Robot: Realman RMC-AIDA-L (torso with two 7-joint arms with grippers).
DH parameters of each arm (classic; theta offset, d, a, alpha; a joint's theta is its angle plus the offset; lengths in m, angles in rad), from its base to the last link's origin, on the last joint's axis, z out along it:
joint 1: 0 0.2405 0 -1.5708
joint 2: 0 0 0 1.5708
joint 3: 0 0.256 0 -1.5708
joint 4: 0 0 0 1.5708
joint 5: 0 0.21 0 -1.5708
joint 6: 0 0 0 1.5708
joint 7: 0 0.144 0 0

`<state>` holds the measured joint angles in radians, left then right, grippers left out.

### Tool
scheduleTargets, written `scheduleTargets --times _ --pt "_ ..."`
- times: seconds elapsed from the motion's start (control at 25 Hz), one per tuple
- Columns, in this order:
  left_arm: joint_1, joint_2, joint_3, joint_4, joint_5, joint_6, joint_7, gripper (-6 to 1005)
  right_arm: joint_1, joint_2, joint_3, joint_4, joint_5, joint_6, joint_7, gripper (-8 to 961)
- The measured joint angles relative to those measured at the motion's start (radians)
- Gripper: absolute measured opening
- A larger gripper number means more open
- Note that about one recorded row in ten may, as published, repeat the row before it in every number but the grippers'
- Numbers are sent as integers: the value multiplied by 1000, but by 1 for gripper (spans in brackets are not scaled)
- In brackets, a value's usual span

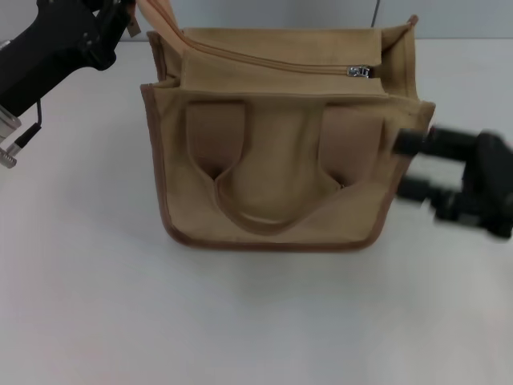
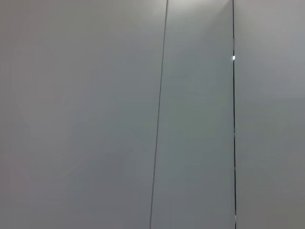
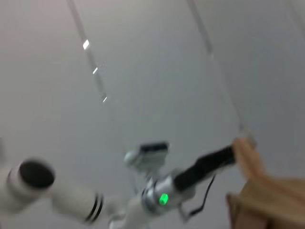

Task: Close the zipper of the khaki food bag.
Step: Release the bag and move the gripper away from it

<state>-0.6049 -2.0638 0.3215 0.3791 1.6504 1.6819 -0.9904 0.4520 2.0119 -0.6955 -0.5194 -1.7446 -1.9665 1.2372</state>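
Note:
The khaki food bag (image 1: 280, 172) stands upright in the middle of the white table, front handle hanging down. The zipper (image 1: 272, 58) runs along its top as a thin joined line, with the silver pull tab (image 1: 359, 71) near the bag's right end. My left gripper (image 1: 120, 18) is at the bag's far left top corner, shut on the raised end of the zipper strip. The right wrist view shows that strip (image 3: 244, 151) meeting the left gripper, and a corner of the bag (image 3: 267, 200). My right gripper (image 1: 407, 165) is open and empty, beside the bag's right side.
The white table (image 1: 256, 321) lies bare in front of the bag. A grey wall with panel seams (image 2: 159, 114) stands behind. My left arm (image 3: 157, 195), with a green light, crosses the right wrist view.

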Motion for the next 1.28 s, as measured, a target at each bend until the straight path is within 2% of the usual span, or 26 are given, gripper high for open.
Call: scheduleTargets --times 0.08,0.16,0.2,0.32,0.76,0.96,1.0,1.08,1.2,1.28 --pt "1 1 0 0 0 -4 -5 28 0 7 -6 1 -36 2 -39 574" --pt "1 2 0 2 0 -13 -17 28 -1 24 -10 4 -118 13 -129 665" --pt "2 3 3 5 1 -23 -34 28 -1 41 -10 7 -194 29 -200 711" --pt "3 5 6 8 3 -31 -52 28 -2 52 -10 18 -264 65 -265 713" --pt "22 17 7 9 4 -34 -120 29 -1 53 -8 30 -290 108 -294 721" --pt "44 20 12 9 8 -48 -135 128 6 57 -5 31 -287 114 -295 721" --pt "58 33 31 14 9 -44 -142 147 8 60 -5 32 -286 123 -295 721" --pt "67 42 51 24 10 -41 -155 187 9 62 -6 32 -286 128 -295 721" --pt "106 73 136 92 11 -30 -233 324 20 65 -7 45 -285 146 -294 721" --pt "121 80 156 113 11 -24 -252 415 26 65 -7 54 -284 151 -295 721"
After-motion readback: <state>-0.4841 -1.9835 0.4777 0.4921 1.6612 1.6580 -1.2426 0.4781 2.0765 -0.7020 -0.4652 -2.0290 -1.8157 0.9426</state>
